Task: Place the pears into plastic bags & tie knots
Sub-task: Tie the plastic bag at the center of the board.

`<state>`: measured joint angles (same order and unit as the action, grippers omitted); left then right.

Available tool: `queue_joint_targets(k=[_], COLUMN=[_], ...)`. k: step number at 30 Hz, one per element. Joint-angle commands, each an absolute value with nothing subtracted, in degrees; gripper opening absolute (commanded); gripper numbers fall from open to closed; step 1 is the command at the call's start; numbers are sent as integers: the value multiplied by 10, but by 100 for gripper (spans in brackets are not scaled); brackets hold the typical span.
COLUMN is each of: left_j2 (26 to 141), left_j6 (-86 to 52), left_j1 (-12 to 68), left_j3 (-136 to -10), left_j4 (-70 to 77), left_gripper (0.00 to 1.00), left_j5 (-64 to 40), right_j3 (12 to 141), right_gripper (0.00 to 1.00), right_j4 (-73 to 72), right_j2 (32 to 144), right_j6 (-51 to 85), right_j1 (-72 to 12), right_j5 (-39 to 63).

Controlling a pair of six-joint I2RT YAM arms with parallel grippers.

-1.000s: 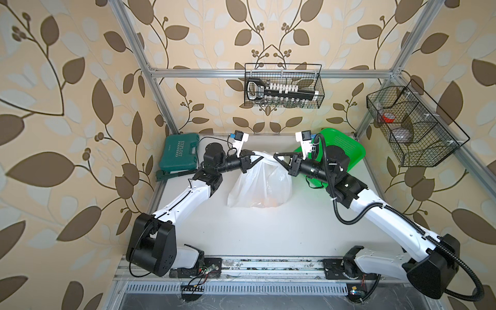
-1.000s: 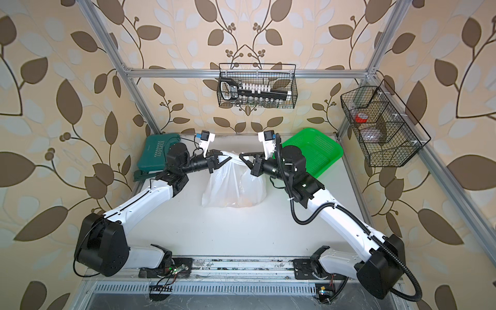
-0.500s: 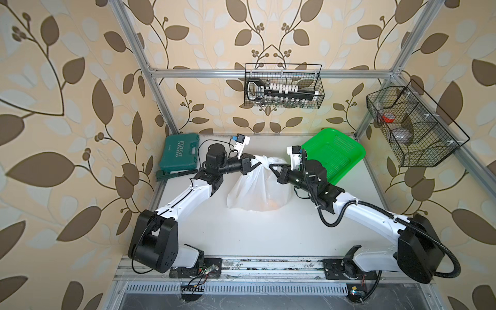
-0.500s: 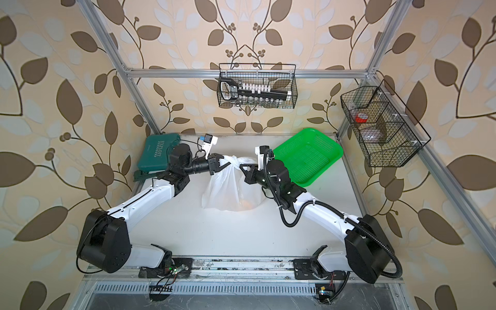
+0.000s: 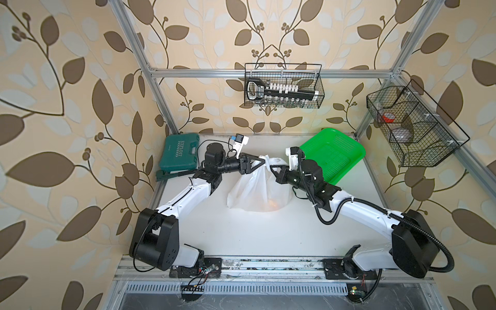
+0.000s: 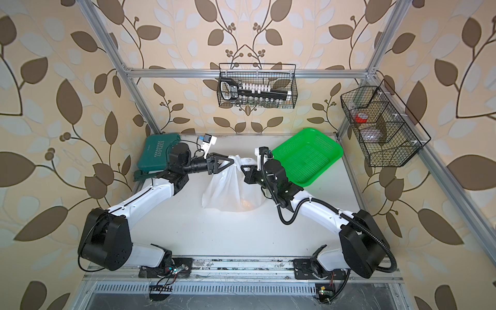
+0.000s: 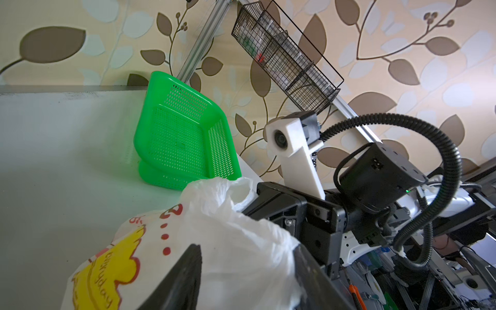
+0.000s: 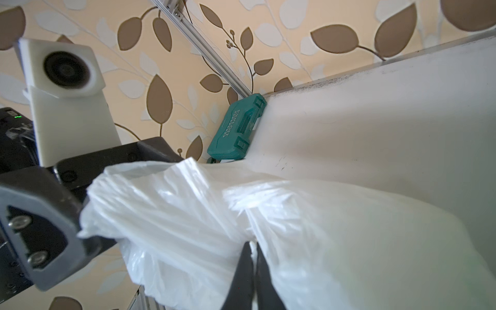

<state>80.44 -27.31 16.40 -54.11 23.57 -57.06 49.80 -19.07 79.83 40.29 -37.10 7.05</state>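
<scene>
Leaf-patterned walls box in our white surface [image 5: 268, 241], where the plastic bag [image 5: 257, 188] slumps at its middle, pears [image 5: 272, 202] an orange glow through its film; we judge it thin, slippery, bottom-heavy, best taken by the bunched top. Our left pincer [image 7: 247, 249] gapes around that bunch; our right pincer [image 8: 252, 247] is nipped shut on a fold; the tool case [image 5: 179, 154] reads "EXPLOIT".

Your left gripper [image 5: 261, 161]: jaws apart, straddling the bag [image 5: 257, 188] top.
Your right gripper [image 5: 272, 168]: pinched closed on bag plastic, facing the left one.
Your arms [image 5: 188, 196]: both stretched forward, wrists level.
</scene>
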Motion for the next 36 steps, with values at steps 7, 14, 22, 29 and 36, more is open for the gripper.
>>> queue_joint_targets(k=[7,14,22,29,36], left_j2=[798,816,851,836,774], left_j6=[-274,-221,-206,-205,-242], left_j1=[163,180,189,191,190], left_j3=[-552,-586,-611,-602,-562], left_j4=[265,190,172,179,274], left_gripper=[65,63,18,0,0], left_j5=[-583,-531,-539,-548,-533], right_j3=[504,503,500,489,462], right_gripper=[0,0,0,0,13], right_j4=[-183,-185,-189,-173,-144], right_j2=[803,804,806,795,771], right_j6=[403,403,405,402,406], right_j1=[-372,-374,-374,-374,-370], right_j5=[62,63,65,59,53])
